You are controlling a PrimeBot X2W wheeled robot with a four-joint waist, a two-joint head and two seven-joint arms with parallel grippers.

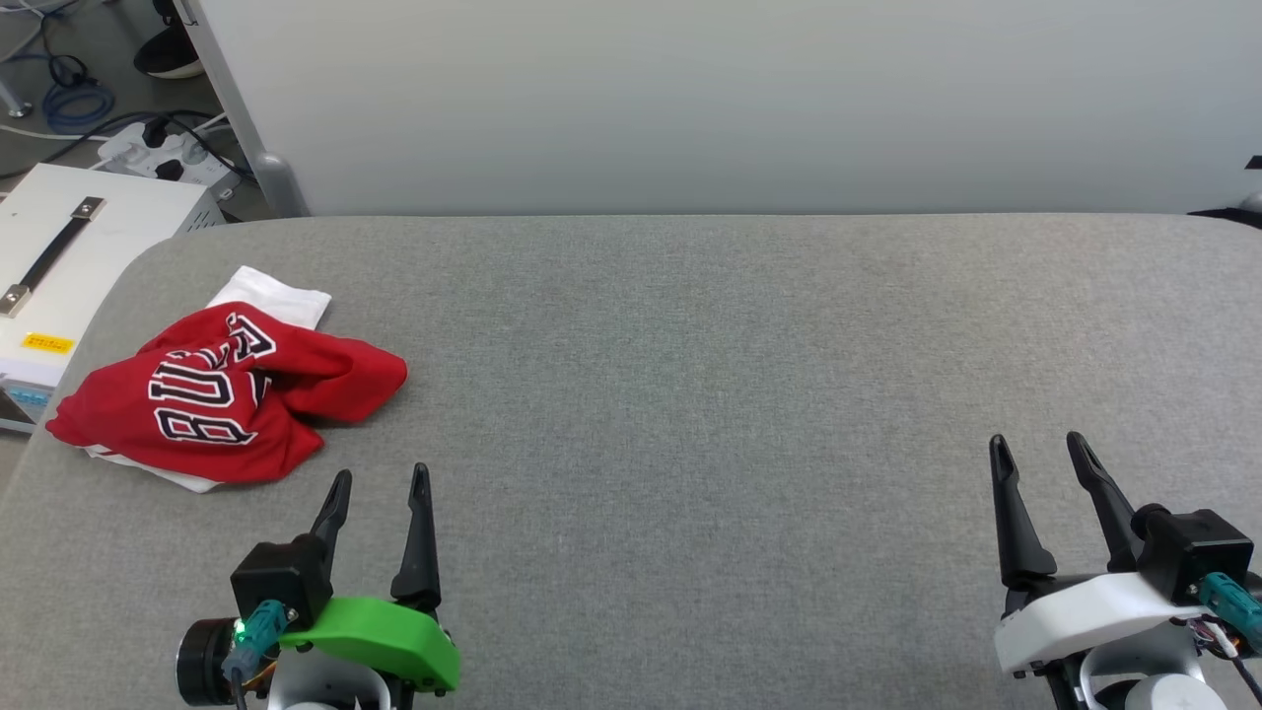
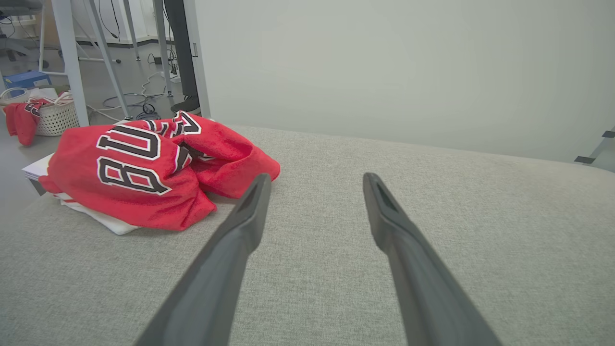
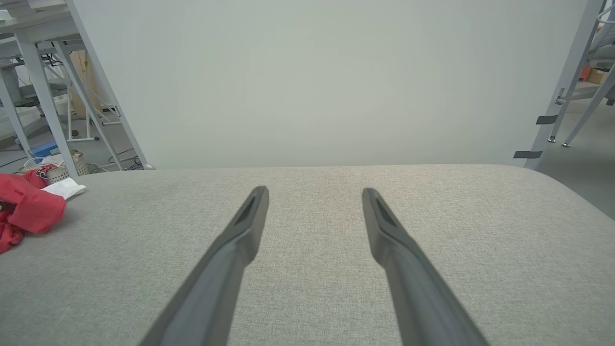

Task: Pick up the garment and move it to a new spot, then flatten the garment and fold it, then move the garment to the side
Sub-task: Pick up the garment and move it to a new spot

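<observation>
The garment, a red jersey with black white-outlined lettering and white sleeve parts, lies crumpled near the left edge of the grey padded table. My left gripper hovers open just in front and to the right of it, nothing between its fingers. From the left wrist view the garment sits left of the open left gripper. My right gripper stands open at the lower right, far from the cloth. Along the right wrist view, the right gripper points over bare table, the garment at the far left edge.
A pale wall panel rises behind the table. Left of the table stands a white box with a strap handle, and cables and a power strip lie on the floor. A basket with red cloth sits on the floor beyond.
</observation>
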